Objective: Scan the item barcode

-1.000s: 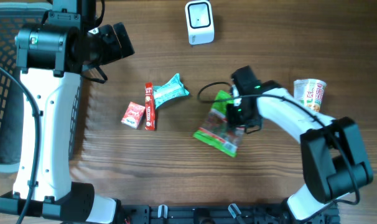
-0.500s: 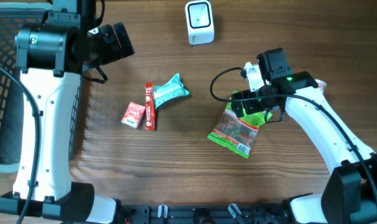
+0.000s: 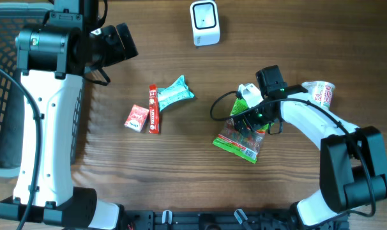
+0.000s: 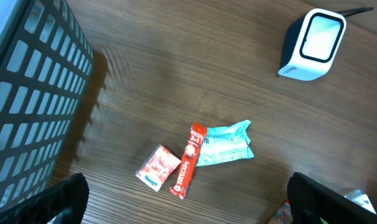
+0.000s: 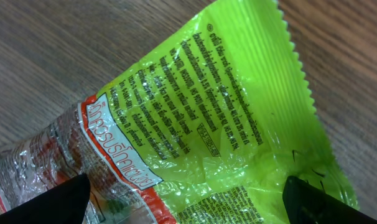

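My right gripper point(image 3: 251, 121), jaws wide, hovers over the bag point(image 3: 235, 144), which lies one-to-seven o'clock; my left gripper point(image 3: 123, 43), also open, is far off at ten.

Four snacks point(image 3: 241, 143) point(image 3: 175, 94) point(image 3: 153, 110) point(image 3: 136, 118), one scanner point(image 3: 204, 22), one cup point(image 3: 318, 94)

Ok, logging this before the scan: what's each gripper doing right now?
Left gripper: open, empty.
Right gripper: open above the green snack bag, not gripping it.
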Controlling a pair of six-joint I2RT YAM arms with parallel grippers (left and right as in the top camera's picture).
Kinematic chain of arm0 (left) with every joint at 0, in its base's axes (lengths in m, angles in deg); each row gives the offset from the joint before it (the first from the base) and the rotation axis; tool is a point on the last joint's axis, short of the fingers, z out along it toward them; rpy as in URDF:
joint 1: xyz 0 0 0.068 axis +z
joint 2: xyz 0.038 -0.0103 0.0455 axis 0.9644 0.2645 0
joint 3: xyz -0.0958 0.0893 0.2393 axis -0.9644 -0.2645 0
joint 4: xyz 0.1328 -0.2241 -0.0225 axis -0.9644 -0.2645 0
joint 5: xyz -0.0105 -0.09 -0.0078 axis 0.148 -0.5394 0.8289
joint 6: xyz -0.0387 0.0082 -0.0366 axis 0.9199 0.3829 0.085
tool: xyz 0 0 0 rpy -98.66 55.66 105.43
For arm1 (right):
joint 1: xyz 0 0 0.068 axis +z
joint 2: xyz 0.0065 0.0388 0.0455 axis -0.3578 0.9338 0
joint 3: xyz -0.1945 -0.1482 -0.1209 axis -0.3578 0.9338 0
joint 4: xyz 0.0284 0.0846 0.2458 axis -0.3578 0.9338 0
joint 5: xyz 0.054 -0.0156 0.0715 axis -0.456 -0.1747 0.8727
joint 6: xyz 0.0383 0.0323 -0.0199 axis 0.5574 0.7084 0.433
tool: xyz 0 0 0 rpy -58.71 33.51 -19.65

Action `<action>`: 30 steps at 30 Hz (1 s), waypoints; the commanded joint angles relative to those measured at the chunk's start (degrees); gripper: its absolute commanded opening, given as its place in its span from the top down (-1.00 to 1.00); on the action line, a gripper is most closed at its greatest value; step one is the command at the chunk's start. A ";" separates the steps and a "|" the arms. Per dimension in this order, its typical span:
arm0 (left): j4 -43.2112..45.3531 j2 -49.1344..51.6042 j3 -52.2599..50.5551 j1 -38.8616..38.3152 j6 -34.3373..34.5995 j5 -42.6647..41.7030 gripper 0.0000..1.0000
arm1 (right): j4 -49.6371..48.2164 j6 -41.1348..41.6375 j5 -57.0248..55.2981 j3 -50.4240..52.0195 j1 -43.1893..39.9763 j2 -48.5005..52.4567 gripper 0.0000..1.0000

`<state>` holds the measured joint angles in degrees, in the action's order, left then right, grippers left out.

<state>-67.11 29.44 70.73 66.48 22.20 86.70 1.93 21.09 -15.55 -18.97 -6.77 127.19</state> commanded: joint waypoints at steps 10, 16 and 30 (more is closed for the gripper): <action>0.00 0.04 0.15 0.26 -1.14 -0.26 -1.00 | -3.85 39.23 20.15 -3.89 -8.13 1.20 -0.99; 0.00 0.04 0.15 0.26 -1.14 -0.26 -1.00 | 6.12 36.83 10.08 -3.89 -8.28 -4.74 -0.96; 0.00 0.04 0.15 0.26 -1.14 -0.26 -1.00 | 12.11 54.27 8.46 8.92 -8.26 -15.06 -0.54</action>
<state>-67.11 29.44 70.73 66.48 22.20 86.67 16.11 64.61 -6.39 -15.69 -15.16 112.05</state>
